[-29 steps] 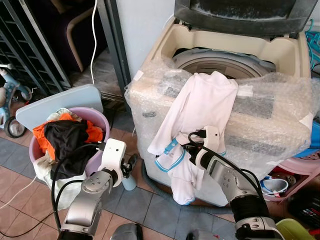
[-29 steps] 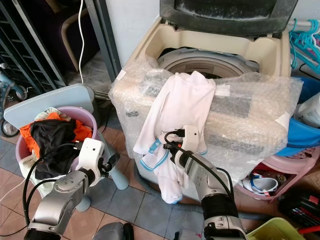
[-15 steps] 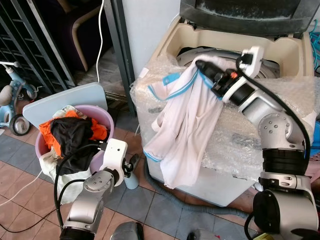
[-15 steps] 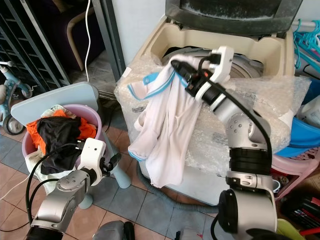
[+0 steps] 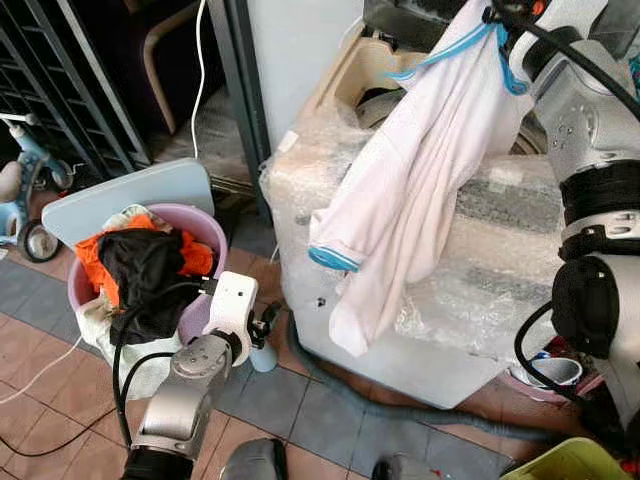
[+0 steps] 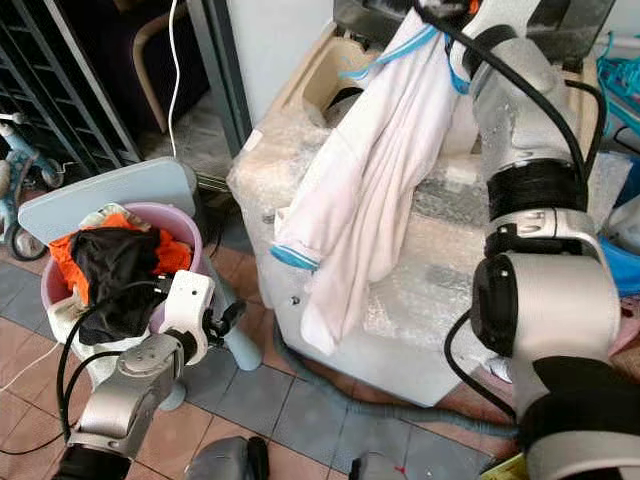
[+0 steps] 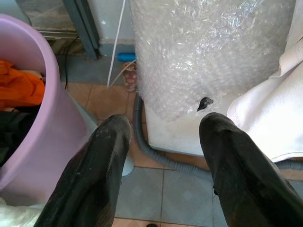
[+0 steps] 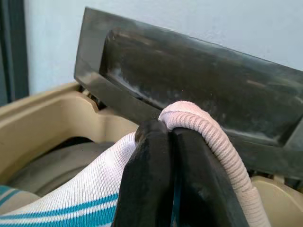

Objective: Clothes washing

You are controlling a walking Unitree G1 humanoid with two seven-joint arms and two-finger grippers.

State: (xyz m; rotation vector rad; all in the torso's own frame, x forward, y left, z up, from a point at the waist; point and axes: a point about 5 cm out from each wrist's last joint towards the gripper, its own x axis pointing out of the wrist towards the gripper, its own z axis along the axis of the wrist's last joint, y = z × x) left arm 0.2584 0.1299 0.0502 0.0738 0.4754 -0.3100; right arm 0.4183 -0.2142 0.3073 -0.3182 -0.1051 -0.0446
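Observation:
A white shirt with teal trim (image 5: 420,190) hangs from my right gripper (image 8: 169,137), which is shut on its fabric high above the open top of the washing machine (image 5: 340,90). The shirt's lower part drapes down over the machine's bubble-wrapped front (image 5: 500,250). The raised dark lid (image 8: 199,80) stands just behind the gripper. My left gripper (image 7: 163,127) is open and empty, low between the purple laundry basket (image 5: 205,235) and the machine. The basket holds orange and black clothes (image 5: 140,265).
A grey drain hose (image 7: 151,151) runs along the tiled floor at the machine's foot. A pale blue lid (image 5: 110,195) leans behind the basket. A child's tricycle (image 5: 25,200) stands at the far left beside dark metal bars. Pink and blue tubs (image 6: 625,270) crowd the right side.
My right gripper has lifted the shirt higher, up over the machine's opening, so more of it hangs free. The camera has shifted slightly. The left arm has stayed put.

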